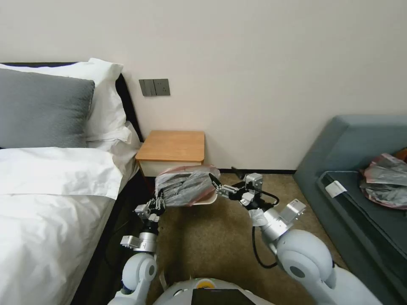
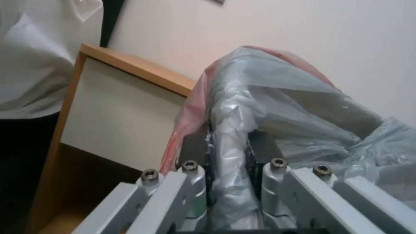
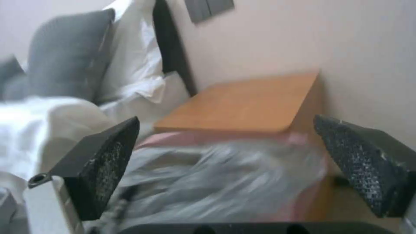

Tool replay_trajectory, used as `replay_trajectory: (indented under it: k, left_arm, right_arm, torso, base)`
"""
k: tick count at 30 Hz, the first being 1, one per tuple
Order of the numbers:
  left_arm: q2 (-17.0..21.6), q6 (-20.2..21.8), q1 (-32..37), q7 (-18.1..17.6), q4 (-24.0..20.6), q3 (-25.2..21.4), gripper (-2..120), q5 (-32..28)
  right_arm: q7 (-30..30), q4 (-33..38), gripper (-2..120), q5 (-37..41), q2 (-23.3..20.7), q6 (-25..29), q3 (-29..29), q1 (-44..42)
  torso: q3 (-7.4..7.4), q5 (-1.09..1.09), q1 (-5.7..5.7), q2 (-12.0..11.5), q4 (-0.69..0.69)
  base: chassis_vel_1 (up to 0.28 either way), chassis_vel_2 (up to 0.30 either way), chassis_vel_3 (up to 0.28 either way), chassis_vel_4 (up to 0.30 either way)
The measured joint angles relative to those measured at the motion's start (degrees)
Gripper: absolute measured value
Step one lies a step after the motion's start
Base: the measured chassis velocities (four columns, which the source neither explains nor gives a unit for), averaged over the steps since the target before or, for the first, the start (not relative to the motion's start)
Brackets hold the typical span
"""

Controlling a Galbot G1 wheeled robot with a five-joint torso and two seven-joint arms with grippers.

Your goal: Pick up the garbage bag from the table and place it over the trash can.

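The garbage bag [image 1: 186, 186], grey and wrinkly with a pinkish-red rim, lies spread over the trash can, whose cream rim [image 1: 205, 202] peeks out below it on the floor in front of the table [image 1: 171, 146]. My left gripper [image 1: 159, 203] is at the bag's left side, shut on a fold of the plastic [image 2: 227, 146]. My right gripper [image 1: 214, 180] hovers at the bag's right edge, open, its dark fingers [image 3: 99, 169] spread wide above the bag [image 3: 225, 182] with nothing between them. The wooden table top [image 3: 247, 104] lies just beyond.
A bed with white sheets [image 1: 51, 190] and pillows runs along the left. A grey-blue sofa [image 1: 360, 169] on the right carries a heap of grey and pink bags [image 1: 386, 180]. Brown carpet [image 1: 207, 245] lies between them; the wall is close behind the table.
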Motion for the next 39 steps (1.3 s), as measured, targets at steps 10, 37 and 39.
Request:
replay_trajectory:
  k: [10, 37, 39]
  left_arm:
    - [-0.8, 0.2, -0.6, -0.4, -0.4, -0.1, 11, -0.4]
    - [-1.4, 0.2, -0.5, 0.0, -1.1, 0.3, 11, -0.7]
    - [-1.5, 0.2, -0.5, 0.0, -1.3, 0.3, 11, -0.8]
  right_arm:
    - [6.0, -0.2, 100, 6.8, 9.5, -3.9, -6.1, -2.2]
    - [11.9, -6.9, 100, 3.4, 20.4, -5.8, -10.3, -1.4]
    - [12.0, -7.6, 100, 3.3, 20.7, -5.8, -10.1, -1.2]
  torso:
    - [0.01, 0.00, 0.00, 0.0, 0.00]
    - [0.01, 0.01, 0.00, 0.0, 0.00]
    - [0.01, 0.02, 0.00, 0.0, 0.00]
  base:
    - [0.000, 0.000, 0.000, 0.000]
    - [0.000, 0.000, 0.000, 0.000]
    - [0.000, 0.000, 0.000, 0.000]
